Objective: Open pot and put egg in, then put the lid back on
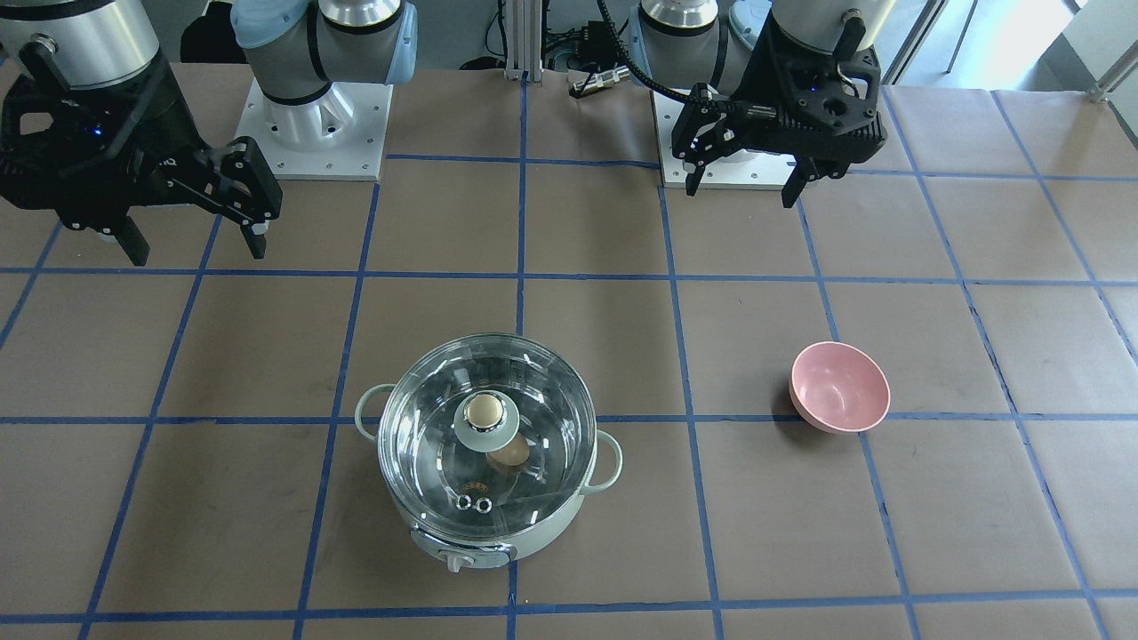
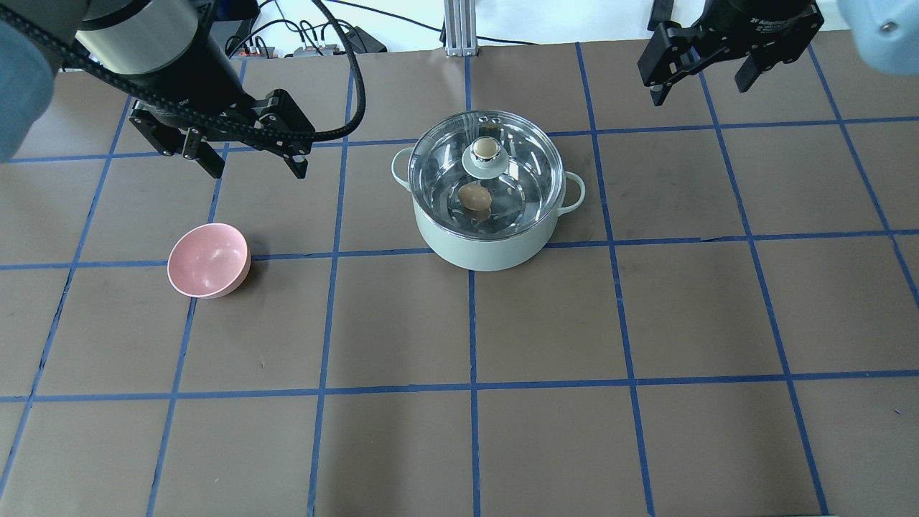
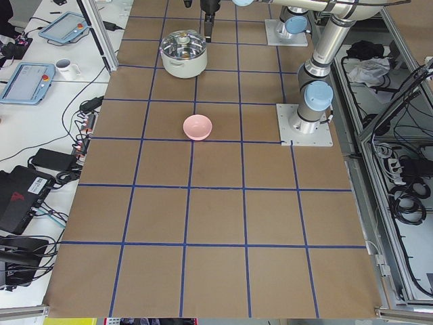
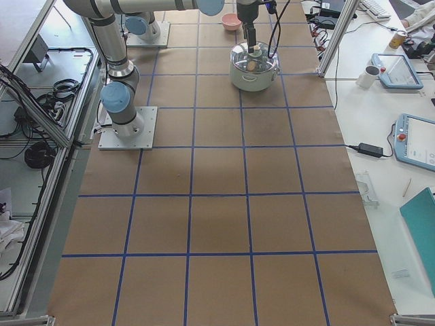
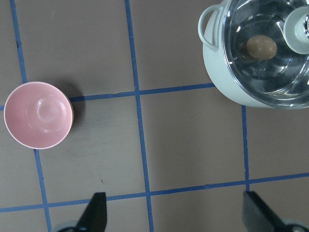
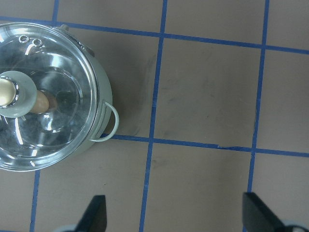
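The mint-green pot [image 2: 488,251] stands on the table with the clear glass lid [image 2: 528,154] seated on it, its beige knob [image 2: 485,148] upright. The tan egg [image 2: 475,196] lies inside the pot and shows through the glass; it also shows in the front view [image 1: 511,456], the left wrist view [image 5: 261,47] and the right wrist view [image 6: 41,102]. My left gripper [image 2: 257,169] is open and empty, raised to the left of the pot. My right gripper [image 2: 700,90] is open and empty, raised to the pot's far right.
A pink bowl [image 2: 208,260] sits upright and empty on the table left of the pot, below the left gripper. Brown paper with blue tape lines covers the table [image 2: 474,431]. Both arm bases stand at the robot-side edge [image 1: 316,124].
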Robot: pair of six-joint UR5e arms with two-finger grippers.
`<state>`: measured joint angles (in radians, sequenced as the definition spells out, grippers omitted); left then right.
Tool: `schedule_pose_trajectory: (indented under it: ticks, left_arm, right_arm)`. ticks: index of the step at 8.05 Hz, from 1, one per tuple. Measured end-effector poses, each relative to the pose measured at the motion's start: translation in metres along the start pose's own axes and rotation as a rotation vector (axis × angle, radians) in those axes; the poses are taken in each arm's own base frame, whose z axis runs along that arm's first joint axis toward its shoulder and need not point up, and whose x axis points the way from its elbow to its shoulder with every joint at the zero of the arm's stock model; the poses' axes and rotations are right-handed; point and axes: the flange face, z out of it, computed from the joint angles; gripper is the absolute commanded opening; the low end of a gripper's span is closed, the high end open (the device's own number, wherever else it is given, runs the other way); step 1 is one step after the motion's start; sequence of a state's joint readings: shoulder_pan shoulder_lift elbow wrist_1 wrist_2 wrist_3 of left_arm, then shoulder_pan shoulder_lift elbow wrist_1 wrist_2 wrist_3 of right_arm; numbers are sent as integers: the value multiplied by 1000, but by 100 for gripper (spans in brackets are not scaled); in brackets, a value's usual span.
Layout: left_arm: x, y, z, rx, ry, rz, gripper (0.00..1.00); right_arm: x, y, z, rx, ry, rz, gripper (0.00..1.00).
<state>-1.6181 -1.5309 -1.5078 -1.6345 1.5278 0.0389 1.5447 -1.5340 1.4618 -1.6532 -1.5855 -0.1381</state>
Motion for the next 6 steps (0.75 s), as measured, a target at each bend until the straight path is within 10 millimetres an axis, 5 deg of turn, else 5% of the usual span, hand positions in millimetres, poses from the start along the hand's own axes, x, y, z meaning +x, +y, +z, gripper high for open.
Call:
schedule_pose_trajectory:
  ticks: [6]
  left_arm:
    - [-1, 0, -6, 34, -24, 1, 100]
  right_arm:
    - [1, -2, -1, 18, 2, 2, 100]
